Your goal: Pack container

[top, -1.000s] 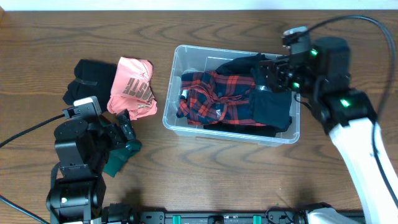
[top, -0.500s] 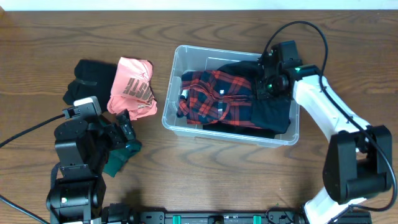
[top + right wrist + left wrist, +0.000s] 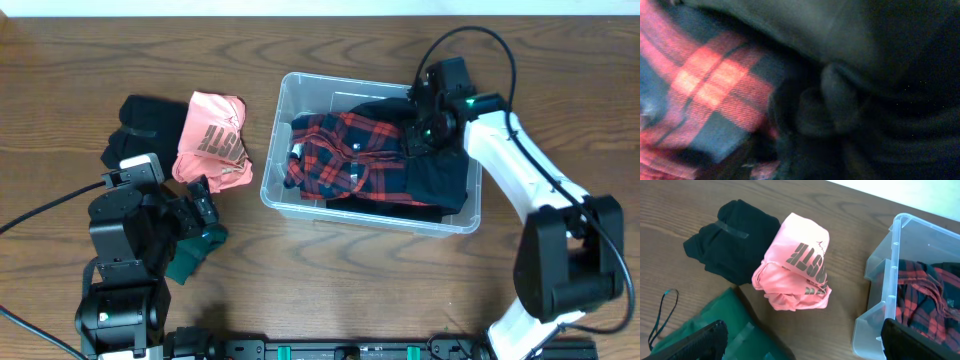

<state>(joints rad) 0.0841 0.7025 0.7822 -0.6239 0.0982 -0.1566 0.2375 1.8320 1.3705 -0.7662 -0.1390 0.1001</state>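
Looking from overhead, you have the container (image 3: 308,98) standing right of the tabletop's (image 3: 330,290) middle, closer to the far edge than the near one. It holds a red-and-navy plaid shirt (image 3: 345,155) spread across its left and middle parts. A dark navy garment (image 3: 438,178) lies along its right side, and black cloth (image 3: 378,106) sits against its far wall.

Your right tool (image 3: 418,132) is down inside the container at the far right part, pressed into the dark cloth where it meets the plaid. Its wrist camera fills with plaid weave and dark folds and shows no fingertips, so you cannot tell whether that tool is clenched or released.

Your left tool (image 3: 203,208) hovers high toward the near left corner of the tabletop. In its wrist view the two fingers (image 3: 700,342) stand wide apart and grip nothing. A green garment (image 3: 720,322) lies under and beside it.

Further toward the far edge, a folded pink shirt (image 3: 212,140) with dark lettering lies on the tabletop, just left of the container. It touches a black bundle (image 3: 140,130) on its left side.
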